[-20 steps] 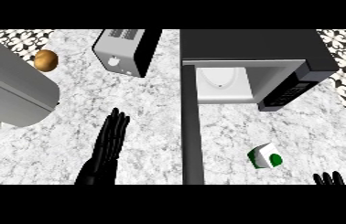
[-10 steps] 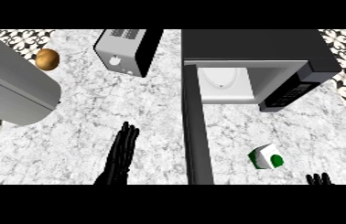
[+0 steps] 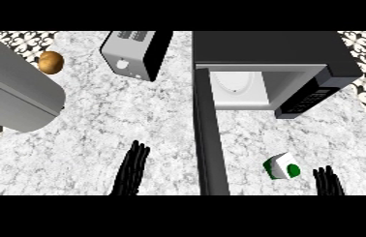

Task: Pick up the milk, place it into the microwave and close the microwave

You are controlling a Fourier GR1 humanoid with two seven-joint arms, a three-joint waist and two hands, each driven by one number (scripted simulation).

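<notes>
Milk carton (image 3: 282, 167) on counter just left of right hand's (image 3: 328, 182) straight, released fingers (image 3: 321, 177).

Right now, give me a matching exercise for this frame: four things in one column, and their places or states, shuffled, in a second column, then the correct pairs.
Things:
1. milk carton
2. microwave door
3. toaster
4. left robot hand

Places or states:
A. swung open, toward the view's lower edge
B. on the counter, right of the open door, near the right robot hand
C. near the counter's back, left of the microwave
D. fingers straight, left of the open door, holding nothing

Pairs: 1-B, 2-A, 3-C, 4-D
</notes>
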